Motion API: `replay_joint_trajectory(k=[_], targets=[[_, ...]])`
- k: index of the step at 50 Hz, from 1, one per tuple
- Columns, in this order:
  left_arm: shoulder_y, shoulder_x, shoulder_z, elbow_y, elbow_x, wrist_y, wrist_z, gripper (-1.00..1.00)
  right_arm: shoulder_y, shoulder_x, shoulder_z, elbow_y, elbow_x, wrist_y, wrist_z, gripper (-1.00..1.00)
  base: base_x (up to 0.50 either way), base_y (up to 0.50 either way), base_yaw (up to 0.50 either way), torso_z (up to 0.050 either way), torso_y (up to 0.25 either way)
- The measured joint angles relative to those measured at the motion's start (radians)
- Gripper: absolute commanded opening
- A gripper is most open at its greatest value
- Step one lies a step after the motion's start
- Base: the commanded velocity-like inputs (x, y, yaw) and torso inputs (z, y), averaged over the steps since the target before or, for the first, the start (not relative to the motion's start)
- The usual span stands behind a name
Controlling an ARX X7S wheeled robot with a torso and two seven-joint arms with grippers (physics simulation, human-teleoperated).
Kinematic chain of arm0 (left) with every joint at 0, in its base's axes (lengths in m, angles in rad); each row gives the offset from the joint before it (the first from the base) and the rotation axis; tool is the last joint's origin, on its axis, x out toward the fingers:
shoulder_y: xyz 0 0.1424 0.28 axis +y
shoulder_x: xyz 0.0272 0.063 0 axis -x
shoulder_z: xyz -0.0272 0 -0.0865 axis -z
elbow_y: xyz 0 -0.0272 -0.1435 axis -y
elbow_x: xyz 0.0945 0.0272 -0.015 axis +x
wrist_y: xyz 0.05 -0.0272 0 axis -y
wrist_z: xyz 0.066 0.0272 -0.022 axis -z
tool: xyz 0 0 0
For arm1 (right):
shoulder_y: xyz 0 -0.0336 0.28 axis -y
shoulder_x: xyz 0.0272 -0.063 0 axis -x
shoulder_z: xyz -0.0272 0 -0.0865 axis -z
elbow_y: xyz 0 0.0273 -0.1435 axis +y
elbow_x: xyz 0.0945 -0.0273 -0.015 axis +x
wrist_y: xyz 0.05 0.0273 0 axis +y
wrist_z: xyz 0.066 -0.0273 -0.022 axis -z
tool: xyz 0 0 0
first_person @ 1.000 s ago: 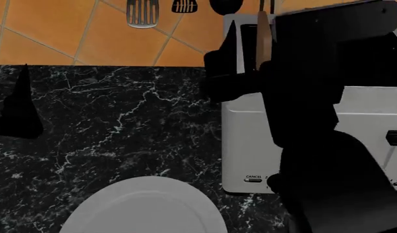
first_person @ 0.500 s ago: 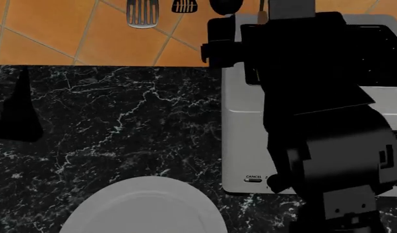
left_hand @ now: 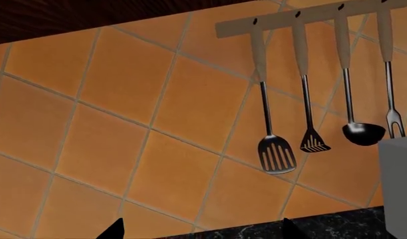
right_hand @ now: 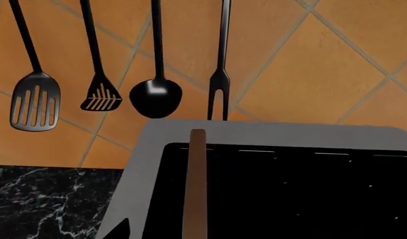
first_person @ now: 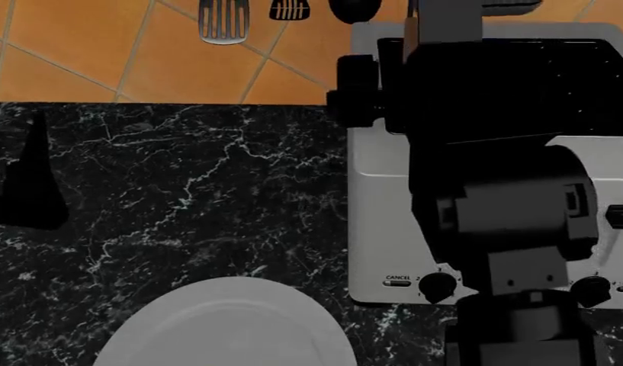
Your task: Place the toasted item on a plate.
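Head view shows the right arm reared over the white toaster [first_person: 383,229], its dark bulk hiding most of the top; compared with a second ago the arm has shifted, but the wrist still sits above the slots. The bread slice [right_hand: 195,184] stands on edge in the toaster's slot, its brown crust edge showing as a thin upright strip, also visible at the rear of the toaster in the head view [first_person: 412,30]. The right gripper's jaws are barely in frame in the right wrist view, and I cannot tell how wide they stand; they do not appear to hold the slice yet. The left gripper [first_person: 27,175] hangs over the dark marble worktop [first_person: 189,191], well apart from the toaster, with its jaws seemingly spread, two tips showing apart in the left wrist view. The plate [first_person: 229,324] lies on the worktop near the toaster's front, bare. My reading is that the right arm is lining up for the grasp.
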Motion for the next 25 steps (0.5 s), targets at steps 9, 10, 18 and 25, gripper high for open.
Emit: replay_joint_trajectory(k=[9,10,18,25], targets=[[0.004,-0.002,0.002,0.000,-0.002,0.002,-0.001,1.00,0.019,-0.002,-0.013,0.057,0.003,-0.032,-0.005,1.00,0.00,0.00,0.00,0.000,0.000],[0.003,-0.003,0.002,0.001,-0.002,0.002,-0.001,1.00,0.021,-0.003,-0.015,0.064,0.003,-0.036,-0.006,1.00,0.00,0.00,0.00,0.000,0.000],[-0.002,-0.003,0.007,-0.006,-0.002,0.005,-0.002,1.00,0.036,-0.007,-0.022,0.114,0.006,-0.070,-0.012,1.00,0.00,0.00,0.00,0.000,0.000],[-0.002,-0.003,0.008,-0.011,-0.002,0.010,-0.004,1.00,0.045,-0.010,-0.026,0.142,0.011,-0.087,-0.015,-1.00,0.00,0.00,0.00,0.000,0.000]])
